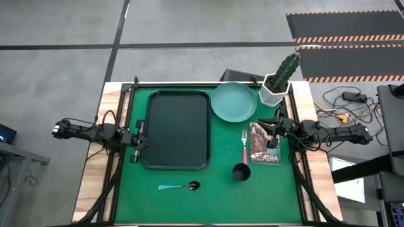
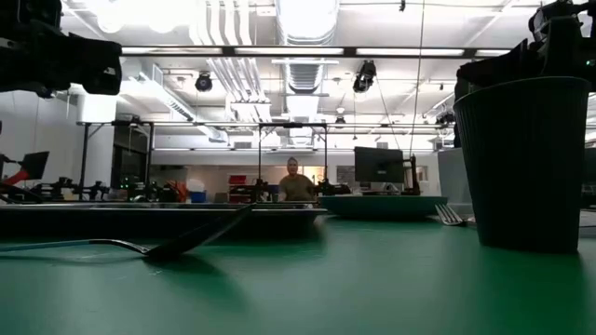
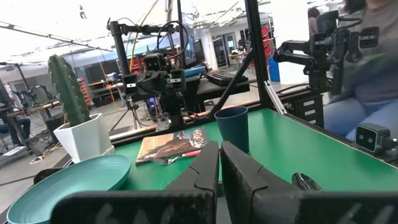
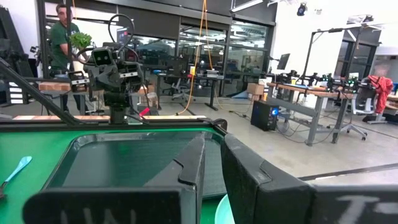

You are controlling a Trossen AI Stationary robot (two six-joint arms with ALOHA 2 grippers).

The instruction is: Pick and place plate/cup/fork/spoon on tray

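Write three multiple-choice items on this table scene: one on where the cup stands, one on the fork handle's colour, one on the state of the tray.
1. Where is the cup?
A. on the tray
B. on the green mat, just off the fork's handle end
C. on the plate

2. What colour is the handle of the fork?
A. red-pink
B. light blue
C. black

3. What state is the tray in?
A. holds the plate
B. holds the spoon
C. holds nothing

Answers:
1 B, the high view shows it on the mat off the tray.
2 A, the blue handle belongs to the spoon.
3 C, the plate lies beside it.
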